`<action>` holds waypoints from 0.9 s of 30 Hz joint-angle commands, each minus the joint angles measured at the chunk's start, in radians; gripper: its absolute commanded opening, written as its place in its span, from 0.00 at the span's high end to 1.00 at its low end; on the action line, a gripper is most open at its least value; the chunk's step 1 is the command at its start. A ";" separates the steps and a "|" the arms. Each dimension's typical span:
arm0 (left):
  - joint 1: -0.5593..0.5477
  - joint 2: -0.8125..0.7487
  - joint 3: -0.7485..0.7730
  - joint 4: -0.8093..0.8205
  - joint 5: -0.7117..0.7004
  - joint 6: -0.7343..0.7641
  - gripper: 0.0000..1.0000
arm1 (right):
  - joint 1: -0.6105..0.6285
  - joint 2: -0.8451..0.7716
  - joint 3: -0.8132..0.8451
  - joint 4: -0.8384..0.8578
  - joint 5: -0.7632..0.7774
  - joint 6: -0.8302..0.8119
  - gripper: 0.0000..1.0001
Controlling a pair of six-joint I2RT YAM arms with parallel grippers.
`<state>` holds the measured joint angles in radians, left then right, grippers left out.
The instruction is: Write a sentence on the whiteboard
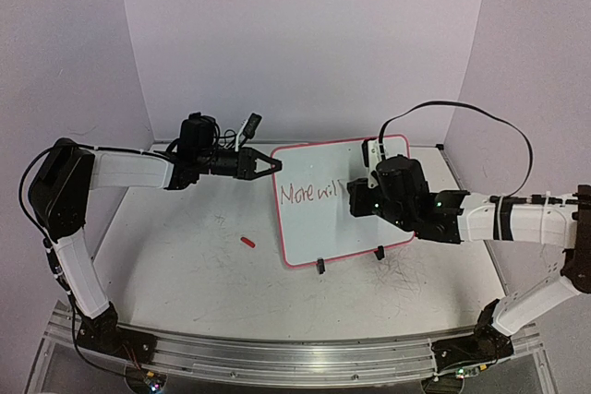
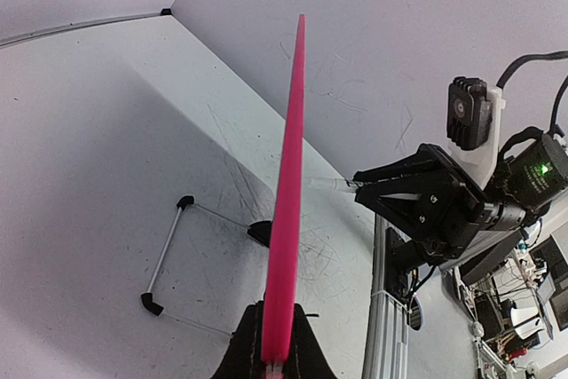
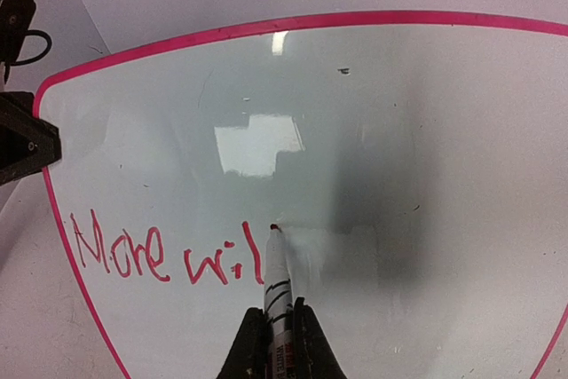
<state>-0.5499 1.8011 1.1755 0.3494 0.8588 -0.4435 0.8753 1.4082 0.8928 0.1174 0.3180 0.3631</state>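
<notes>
Looking across the table (image 1: 175, 260), we see the whiteboard (image 1: 355, 228) propped at a tilt between the two arms, its long side running left to right. Our left gripper (image 1: 274, 164) is clamped on the board's upper left edge, steadying it. Our right gripper (image 3: 277, 326) is closed around a marker (image 3: 277, 286), which points straight ahead at the board's face. The lettering (image 3: 164, 259) reads "More wil" across the left half, and the marker tip touches the board just right of the last letter. We judge the next stroke must run rightward into the bare white area, so the right arm has the work.
</notes>
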 commanded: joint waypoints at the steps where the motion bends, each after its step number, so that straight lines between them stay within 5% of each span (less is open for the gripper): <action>1: -0.004 -0.007 -0.002 0.001 -0.001 -0.020 1.00 | -0.005 0.020 0.030 0.029 0.010 -0.012 1.00; 27: -0.004 -0.013 -0.004 0.001 -0.004 -0.017 1.00 | 0.007 -0.019 -0.071 -0.003 -0.020 0.043 1.00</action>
<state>-0.5499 1.8011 1.1755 0.3485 0.8543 -0.4446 0.8814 1.3989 0.8413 0.1425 0.2980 0.3882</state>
